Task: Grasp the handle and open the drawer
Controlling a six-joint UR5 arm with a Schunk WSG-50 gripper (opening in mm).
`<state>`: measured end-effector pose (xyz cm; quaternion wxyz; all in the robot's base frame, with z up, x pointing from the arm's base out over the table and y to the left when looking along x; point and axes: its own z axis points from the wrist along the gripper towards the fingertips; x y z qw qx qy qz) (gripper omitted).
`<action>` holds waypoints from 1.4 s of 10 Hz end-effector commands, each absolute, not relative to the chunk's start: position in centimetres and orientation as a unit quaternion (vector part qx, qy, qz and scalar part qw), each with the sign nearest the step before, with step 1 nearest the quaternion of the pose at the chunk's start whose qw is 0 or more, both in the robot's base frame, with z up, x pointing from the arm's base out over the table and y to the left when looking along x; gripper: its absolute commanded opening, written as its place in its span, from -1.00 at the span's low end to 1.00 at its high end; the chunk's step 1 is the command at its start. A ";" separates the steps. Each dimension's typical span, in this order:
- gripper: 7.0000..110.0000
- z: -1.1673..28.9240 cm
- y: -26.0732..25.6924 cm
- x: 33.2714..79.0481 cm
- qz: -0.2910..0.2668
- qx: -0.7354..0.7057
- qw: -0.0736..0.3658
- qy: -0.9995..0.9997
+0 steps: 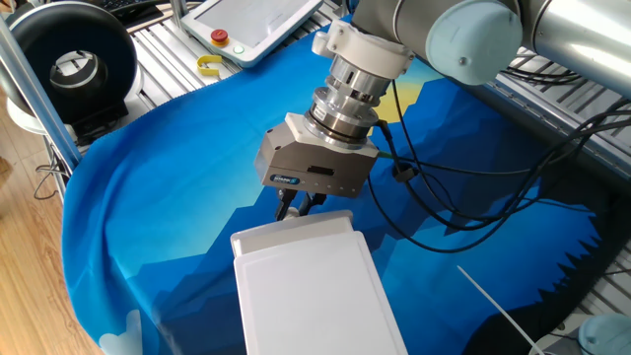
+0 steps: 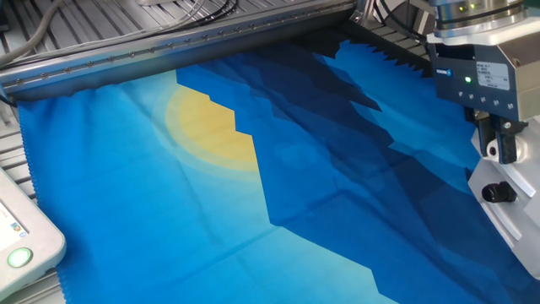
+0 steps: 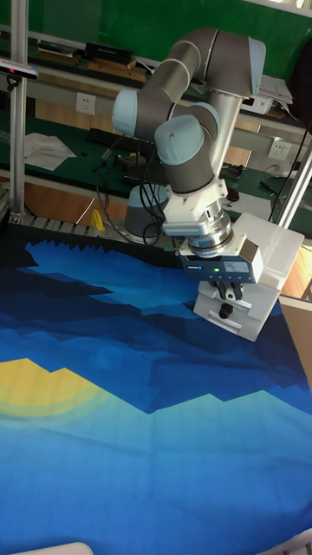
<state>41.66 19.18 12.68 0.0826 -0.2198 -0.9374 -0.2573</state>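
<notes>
- On my one fixed view the white box (image 1: 314,291) sits nearest, flat lid up, on the blue cloth (image 1: 148,187); the drawer (image 3: 227,320) shows on the tall fixed view, in the box's front face
- My gripper (image 1: 294,205) is at the box's far edge; jaws drawn in close, whether clamped on the handle I cannot tell; handle hidden
- Far left: the white pendant (image 1: 251,25), beside it the yellow tape dispenser (image 1: 208,66)

Handle hidden behind the pincer (image 1: 296,206), drawer (image 2: 506,211) cut off by frame edge, pincer's grip unclear
</notes>
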 end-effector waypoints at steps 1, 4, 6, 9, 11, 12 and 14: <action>-1.00 13.1 19.3 42.2 -0.262 -0.222 0.083 -0.936; -1.00 13.1 19.7 42.6 -0.260 -0.223 0.083 -0.936; -1.00 13.2 19.8 43.0 -0.261 -0.224 0.083 -0.935; -1.00 13.4 19.9 43.3 -0.262 -0.224 0.084 -0.935; -1.00 13.4 19.9 43.5 -0.262 -0.224 0.084 -0.935; -1.00 13.4 19.8 43.7 -0.262 -0.224 0.084 -0.935; -1.00 13.4 19.7 43.9 -0.262 -0.222 0.085 -0.935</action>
